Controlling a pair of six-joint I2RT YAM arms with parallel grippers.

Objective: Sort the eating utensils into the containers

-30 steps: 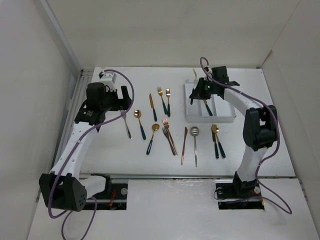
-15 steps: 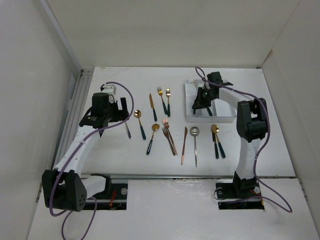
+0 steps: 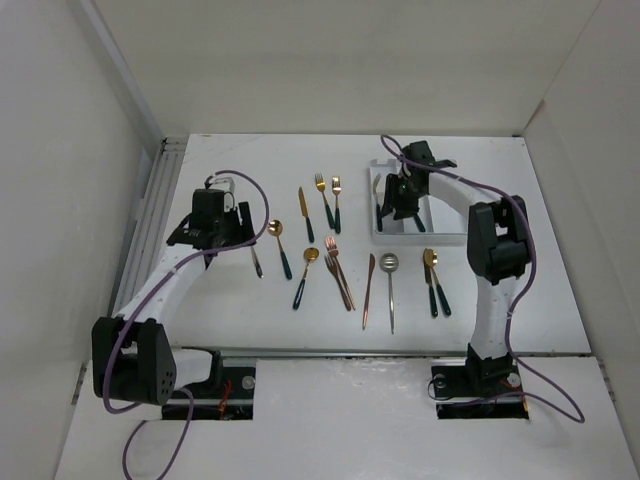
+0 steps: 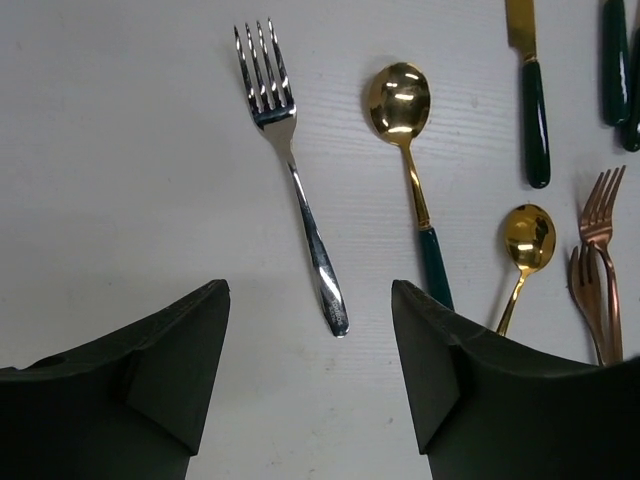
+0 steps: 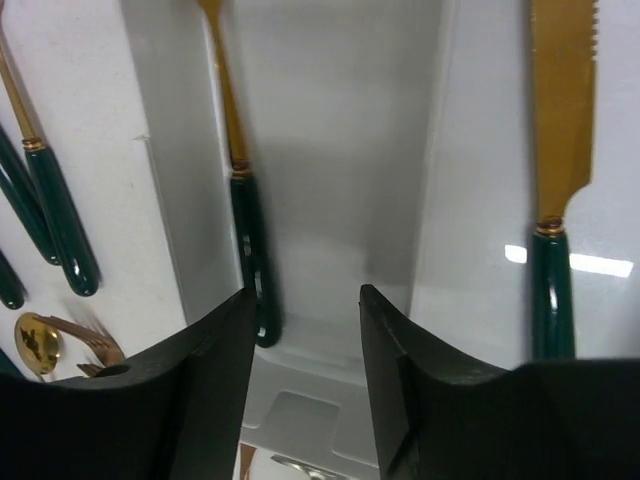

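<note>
Silver fork (image 4: 300,200): laid flat on the table (image 4: 120,150) beside a gold spoon (image 4: 400,110). Risk: the thin handle could be pinched off-centre and skated aside. Left gripper (image 4: 310,292), parted and empty, is still well above the table, the handle tip seen between its fingers; right gripper (image 5: 305,300), released, is held over the tray (image 5: 170,150).

Right wrist: knife (image 5: 563,100) runs off the top edge, handle end lost behind the right gripper (image 5: 305,295); the other gold piece (image 5: 243,200) loses its head up top, what kind, can't say. Left wrist: spoon (image 4: 400,110) handle hides behind the left gripper (image 4: 308,300), copper forks (image 4: 598,250) likewise
</note>
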